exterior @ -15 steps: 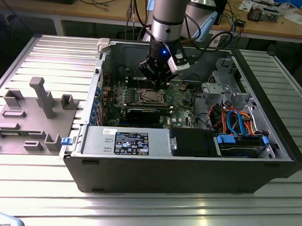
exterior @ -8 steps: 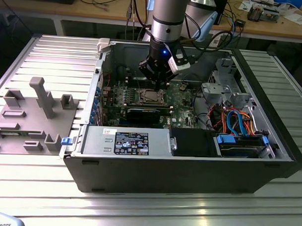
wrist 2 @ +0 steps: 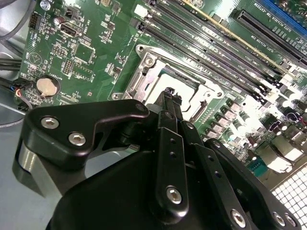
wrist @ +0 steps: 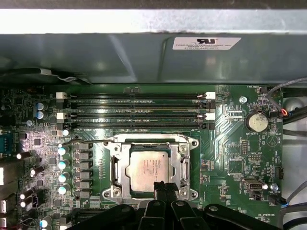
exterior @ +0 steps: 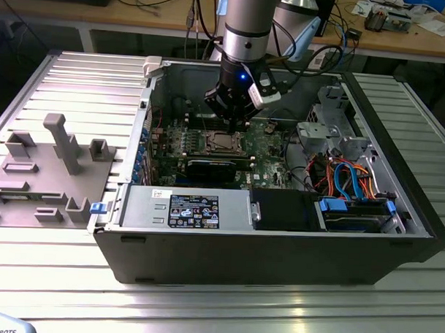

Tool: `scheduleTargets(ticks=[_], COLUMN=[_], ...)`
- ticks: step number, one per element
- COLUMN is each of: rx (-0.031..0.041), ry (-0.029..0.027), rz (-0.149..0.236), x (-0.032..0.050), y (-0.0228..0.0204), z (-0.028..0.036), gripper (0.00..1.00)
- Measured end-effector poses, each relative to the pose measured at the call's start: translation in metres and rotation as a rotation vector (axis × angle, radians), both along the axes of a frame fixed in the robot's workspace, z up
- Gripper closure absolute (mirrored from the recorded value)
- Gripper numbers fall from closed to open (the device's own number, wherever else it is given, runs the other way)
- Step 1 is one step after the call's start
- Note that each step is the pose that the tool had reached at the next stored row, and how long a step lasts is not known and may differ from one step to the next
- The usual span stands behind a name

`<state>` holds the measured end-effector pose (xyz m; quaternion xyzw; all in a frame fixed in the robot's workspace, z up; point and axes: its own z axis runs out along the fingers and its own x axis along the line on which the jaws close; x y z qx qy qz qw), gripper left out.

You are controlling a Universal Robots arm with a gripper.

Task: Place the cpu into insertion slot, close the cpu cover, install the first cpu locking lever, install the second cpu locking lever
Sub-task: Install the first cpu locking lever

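Just beyond the pinched-together fingertips of the black gripper (wrist: pixel 163 186), the pale tan-silver square cpu (wrist: pixel 149 168) lies seated in its socket, framed by the silvery metal cpu cover (wrist: pixel 116 168); the fingers grasp nothing, seemingly poised to press.

The claw (wrist: pixel 161 187) hides the cpu cover's (wrist: pixel 149 143) near edge.

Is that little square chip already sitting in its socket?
In: the cpu lies flat inside the silvery cpu cover, with the gripper at its edge.
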<state>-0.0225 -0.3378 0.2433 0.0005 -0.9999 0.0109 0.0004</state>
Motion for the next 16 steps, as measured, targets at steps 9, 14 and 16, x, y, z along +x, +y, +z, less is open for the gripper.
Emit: scheduleTargets(ticks=[9, 14, 16], rx=[0.0, 0.0, 0.0], ry=[0.0, 0.0, 0.0], rz=[0.02, 0.031, 0.034], x=[0.0, 0.0, 0.0], y=[0.0, 0.0, 0.0], z=[0.0, 0.0, 0.0], gripper=[0.89, 0.89, 0.89])
